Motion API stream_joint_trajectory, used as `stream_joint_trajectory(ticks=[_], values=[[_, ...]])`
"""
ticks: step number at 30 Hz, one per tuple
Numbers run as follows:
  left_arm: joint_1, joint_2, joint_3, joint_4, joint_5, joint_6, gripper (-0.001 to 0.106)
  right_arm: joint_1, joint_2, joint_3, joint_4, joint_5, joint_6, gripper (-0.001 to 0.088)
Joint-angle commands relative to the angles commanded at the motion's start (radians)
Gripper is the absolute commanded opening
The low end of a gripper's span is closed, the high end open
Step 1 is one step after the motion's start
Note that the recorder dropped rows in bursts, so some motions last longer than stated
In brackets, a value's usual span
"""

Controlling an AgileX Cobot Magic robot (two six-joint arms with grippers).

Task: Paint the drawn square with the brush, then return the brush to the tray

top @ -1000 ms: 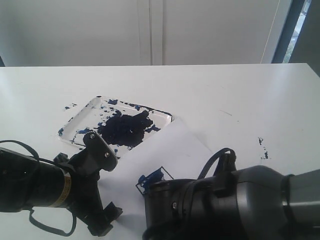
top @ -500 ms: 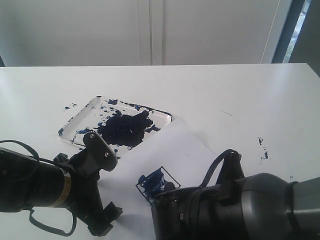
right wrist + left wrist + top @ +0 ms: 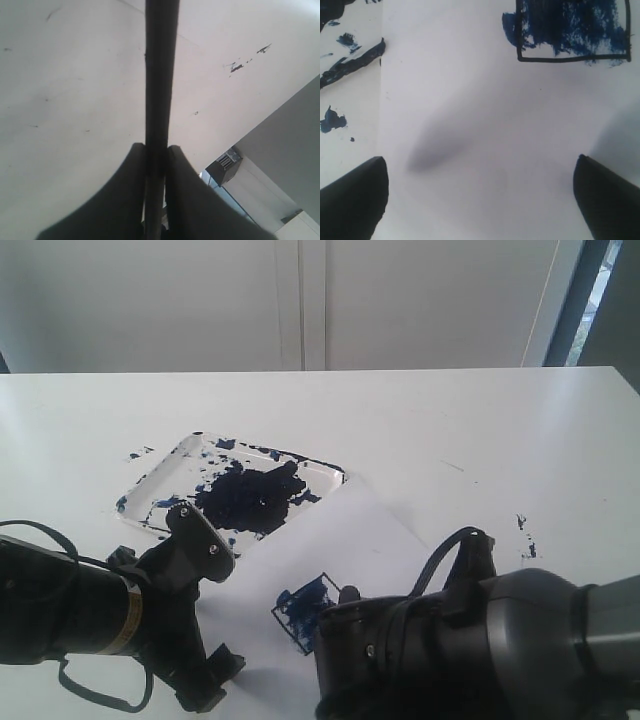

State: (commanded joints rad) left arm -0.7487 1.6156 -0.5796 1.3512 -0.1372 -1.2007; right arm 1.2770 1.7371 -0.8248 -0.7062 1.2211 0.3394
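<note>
My right claw (image 3: 156, 150) is clenched on the brush (image 3: 161, 65). The black shaft runs straight out between its jaws, and I cannot see the bristle end. My left claw (image 3: 480, 200) is released, jaws spread wide above the paper (image 3: 470, 125), holding nothing. Just ahead of both lies the drawn square (image 3: 305, 605), tilted like a diamond, largely smeared blue, right beside the right arm's front. Farther back on the left, the paint-splattered tray (image 3: 160, 475) sits on the surface (image 3: 450, 420).
</note>
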Motion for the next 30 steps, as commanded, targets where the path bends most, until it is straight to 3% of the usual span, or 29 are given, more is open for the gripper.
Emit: stream_joint_trajectory(ticks=[3,13,19,30], values=[[0.000,0.000,0.000,0.000,0.000,0.000,0.105,0.003,0.000,0.000,0.056,0.000,-0.027,0.0000],[0.000,0.000,0.000,0.000,0.000,0.000,0.105,0.082,0.000,0.000,0.057,0.000,-0.023,0.0000],[0.000,0.000,0.000,0.000,-0.002,-0.002,0.105,0.083,0.000,0.000,-0.006,0.000,-0.021,0.0000],[0.000,0.000,0.002,0.000,-0.002,-0.002,0.105,0.026,0.000,0.000,-0.060,0.000,-0.021,0.0000]])
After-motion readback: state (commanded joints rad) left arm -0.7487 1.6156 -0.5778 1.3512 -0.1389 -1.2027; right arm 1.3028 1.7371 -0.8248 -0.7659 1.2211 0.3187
